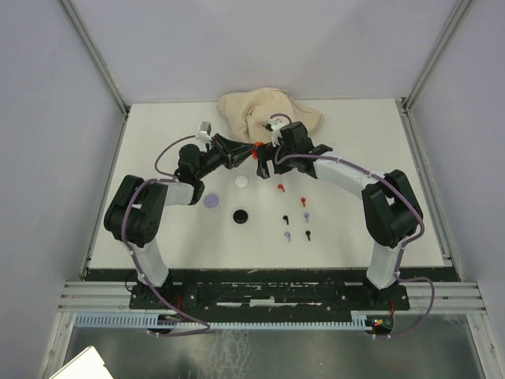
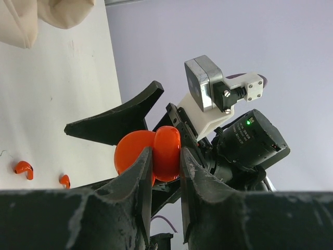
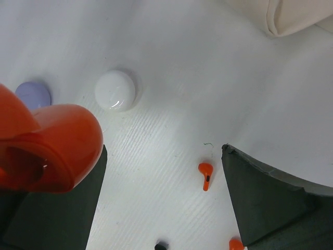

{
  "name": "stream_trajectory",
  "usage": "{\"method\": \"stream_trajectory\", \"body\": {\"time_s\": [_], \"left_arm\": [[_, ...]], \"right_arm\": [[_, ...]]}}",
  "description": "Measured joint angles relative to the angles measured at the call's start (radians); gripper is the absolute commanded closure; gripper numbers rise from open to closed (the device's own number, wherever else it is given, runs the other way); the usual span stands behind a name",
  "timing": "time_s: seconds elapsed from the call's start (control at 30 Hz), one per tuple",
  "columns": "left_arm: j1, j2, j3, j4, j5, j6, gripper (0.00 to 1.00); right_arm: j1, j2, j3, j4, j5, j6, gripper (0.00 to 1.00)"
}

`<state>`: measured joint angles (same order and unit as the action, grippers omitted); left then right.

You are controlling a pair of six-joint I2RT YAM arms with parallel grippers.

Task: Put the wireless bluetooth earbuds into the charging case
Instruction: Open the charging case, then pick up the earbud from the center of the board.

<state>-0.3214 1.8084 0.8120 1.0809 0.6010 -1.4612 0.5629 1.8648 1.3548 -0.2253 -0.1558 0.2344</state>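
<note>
Earbuds [image 1: 280, 188] lying loose on the white bench [image 1: 371, 229] between the arms: red, black, lavender. Red charging case [image 2: 156, 151] lifted off the bench, hinged open, clenched in the jaws of the left gripper [image 2: 166, 154]. Right gripper [image 3: 163, 151] just beside it, jaws released, spread wide. White disc [image 1: 241, 181], lavender disc [image 1: 211, 201] and black disc [image 1: 239, 215] flat on the bench; beige cloth bag [image 1: 264, 110] at the far edge
</note>
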Motion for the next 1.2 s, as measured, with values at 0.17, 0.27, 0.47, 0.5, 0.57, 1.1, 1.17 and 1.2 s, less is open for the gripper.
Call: {"method": "stream_trajectory", "body": {"time_s": [0.17,0.27,0.47,0.5,0.57,1.1,1.17,1.2], "left_arm": [[-0.004,0.013,-0.001,0.028,0.029,-0.006,0.97],[-0.013,0.019,-0.001,0.047,0.067,-0.027,0.97],[-0.011,0.043,-0.009,0.082,0.11,-0.042,0.97],[-0.008,0.045,-0.013,0.082,0.111,-0.043,0.97],[0.0,0.048,-0.026,0.09,0.111,-0.053,0.97],[0.062,-0.002,-0.166,0.099,0.057,-0.074,0.97],[0.062,-0.02,-0.169,0.094,0.055,-0.074,0.97],[0.062,-0.028,-0.169,0.093,0.054,-0.074,0.97]], "right_arm": [[0.0,-0.053,-0.055,0.022,0.022,-0.001,0.01],[0.001,-0.115,-0.101,0.022,0.039,-0.004,0.01],[0.003,-0.222,-0.134,-0.001,0.072,-0.019,0.01],[0.003,-0.232,-0.137,-0.005,0.079,-0.02,0.01],[0.003,-0.244,-0.142,-0.019,0.095,-0.021,0.0],[0.004,0.033,0.048,-0.262,0.179,-0.068,0.35],[0.004,0.067,0.079,-0.279,0.175,-0.072,0.37],[0.004,0.084,0.097,-0.291,0.173,-0.075,0.38]]}}
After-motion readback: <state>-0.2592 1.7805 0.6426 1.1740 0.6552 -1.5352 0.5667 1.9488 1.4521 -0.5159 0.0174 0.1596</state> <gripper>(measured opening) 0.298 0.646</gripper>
